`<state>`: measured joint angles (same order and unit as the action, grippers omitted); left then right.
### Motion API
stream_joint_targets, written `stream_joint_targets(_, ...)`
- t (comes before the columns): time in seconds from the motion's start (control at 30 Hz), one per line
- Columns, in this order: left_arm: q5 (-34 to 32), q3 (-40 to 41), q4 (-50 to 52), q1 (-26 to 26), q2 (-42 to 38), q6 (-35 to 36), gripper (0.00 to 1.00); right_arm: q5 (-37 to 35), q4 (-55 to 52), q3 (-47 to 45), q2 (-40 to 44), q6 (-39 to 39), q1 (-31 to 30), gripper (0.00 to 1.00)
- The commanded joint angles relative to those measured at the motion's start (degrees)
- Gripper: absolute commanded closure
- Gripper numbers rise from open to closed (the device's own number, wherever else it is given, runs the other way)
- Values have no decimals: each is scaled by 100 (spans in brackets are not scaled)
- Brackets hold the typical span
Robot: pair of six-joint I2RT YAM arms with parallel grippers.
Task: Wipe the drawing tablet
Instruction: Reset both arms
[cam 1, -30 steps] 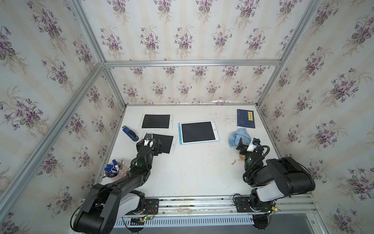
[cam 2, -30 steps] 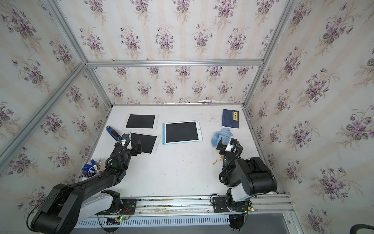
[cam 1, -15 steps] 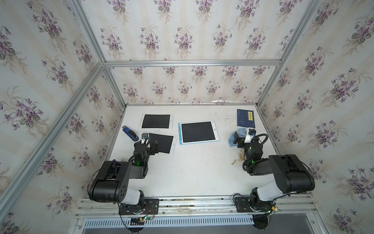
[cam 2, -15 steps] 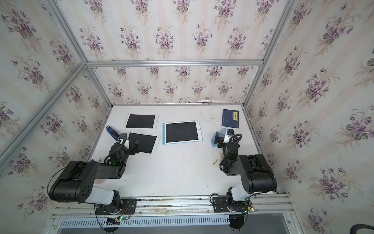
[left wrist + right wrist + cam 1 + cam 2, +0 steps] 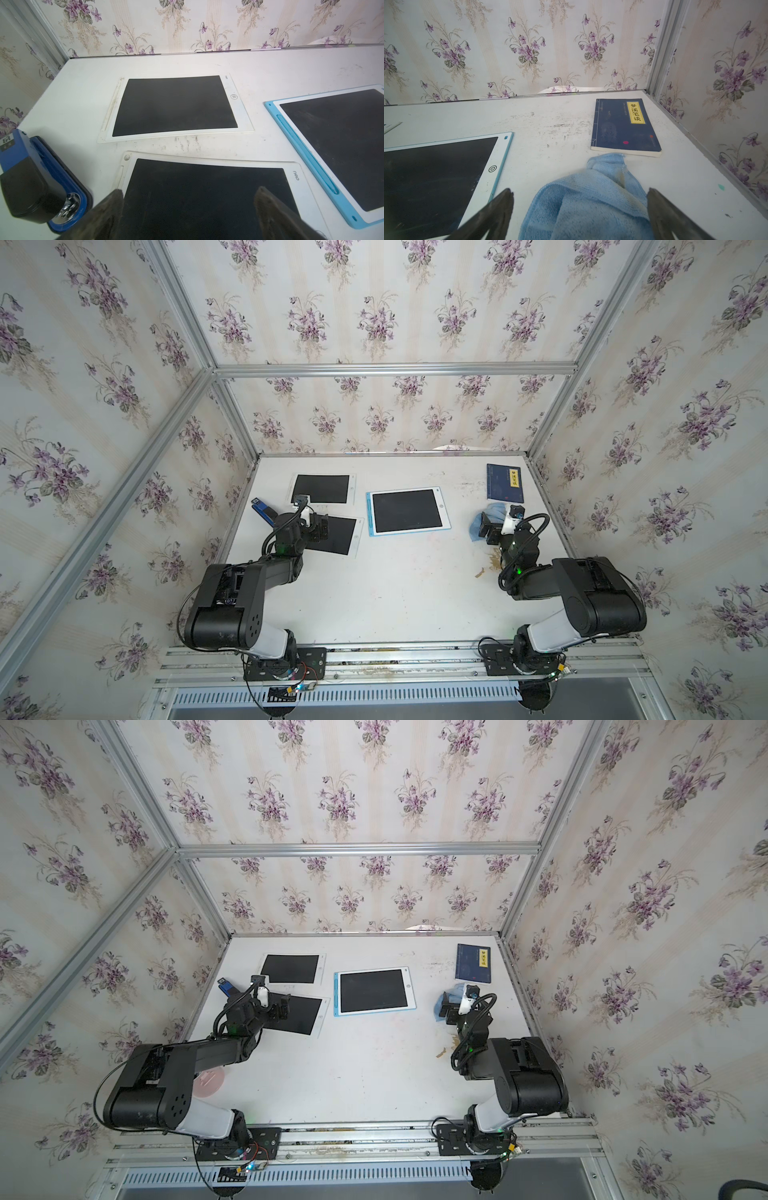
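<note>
The walls (image 5: 374,323) carry cream-striped wallpaper sprigged with purple violets and grey-green leaves. The table (image 5: 395,593) is white, with grey scuffs and brownish stains. The drawing tablet (image 5: 407,511) has a light-blue frame, white bezel and black screen. A second tablet (image 5: 321,488) and a third tablet (image 5: 336,535) are white-framed with black screens. The cloth (image 5: 591,199) is pale blue. The book (image 5: 625,124) is navy with a yellow label. The stapler (image 5: 41,178) is blue and black.
</note>
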<state>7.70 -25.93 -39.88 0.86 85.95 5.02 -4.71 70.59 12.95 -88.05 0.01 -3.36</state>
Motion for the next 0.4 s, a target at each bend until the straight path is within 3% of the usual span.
stream_joint_targets(0.0, 38, -23, 46, 4, -7, -44, 0, 37, 104, 15, 22, -1, 2, 0)
stream_joint_targets(0.37, 38, -26, 50, 11, -12, -42, 0, 76, 86, 24, 25, 0, 19, 0)
